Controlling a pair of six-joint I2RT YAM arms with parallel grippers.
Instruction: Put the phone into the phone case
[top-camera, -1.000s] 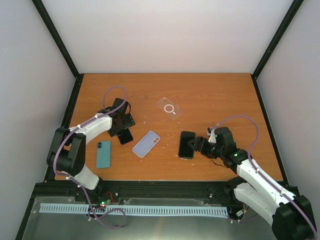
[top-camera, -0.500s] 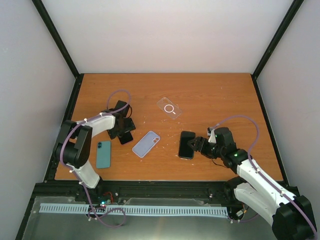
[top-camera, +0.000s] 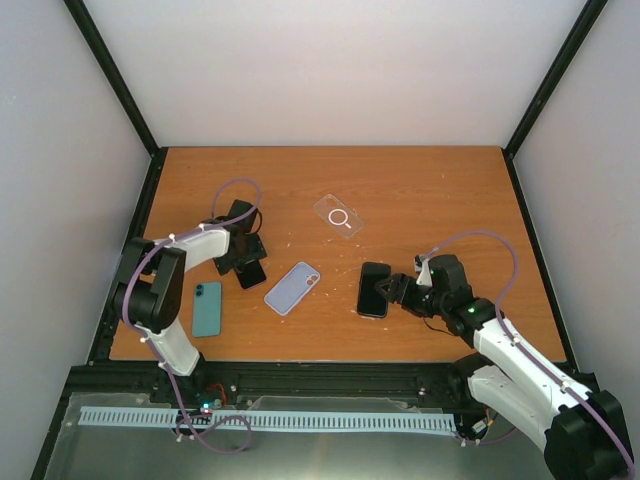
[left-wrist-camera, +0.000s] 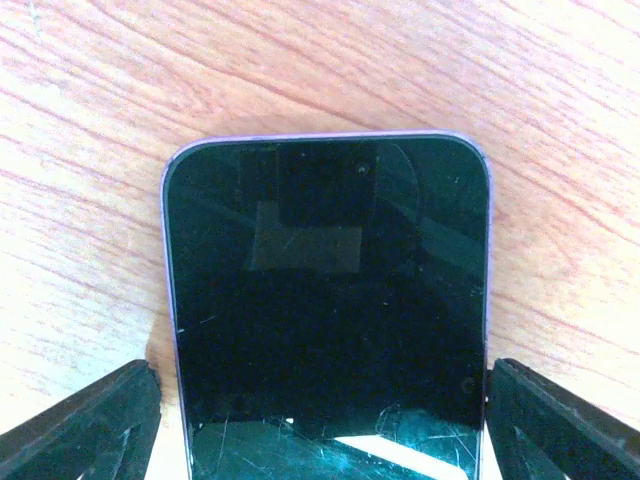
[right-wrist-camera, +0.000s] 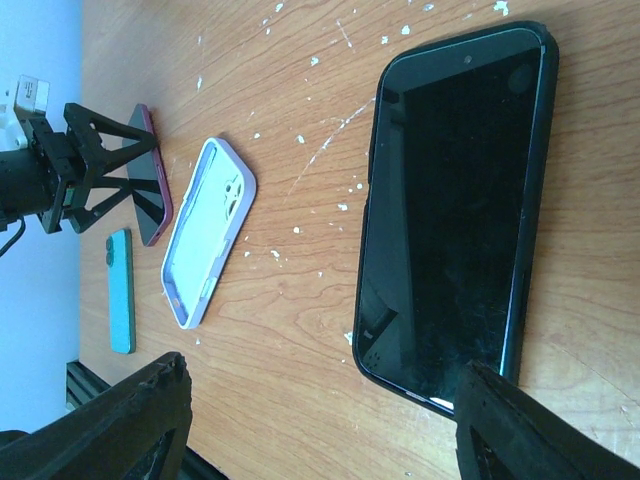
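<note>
A dark phone with a purple rim (left-wrist-camera: 325, 300) lies screen up on the wooden table (top-camera: 430, 190). My left gripper (top-camera: 243, 258) is open right over it, one finger (left-wrist-camera: 90, 420) on each long side of the phone, close to its edges. An empty lavender case (top-camera: 292, 287) lies just right of it, inside up. My right gripper (right-wrist-camera: 330, 430) is part open at the right side of a black phone in a black case (right-wrist-camera: 450, 200); it holds nothing.
A teal phone (top-camera: 206, 308) lies back up near the front left. A clear case with a white ring (top-camera: 338, 216) lies further back in the middle. White flecks dot the wood round the cases.
The left arm's elbow has swung in towards the right, and its gripper has shifted slightly over the purple-rimmed phone. The phones, the cases and the right arm have not moved.
</note>
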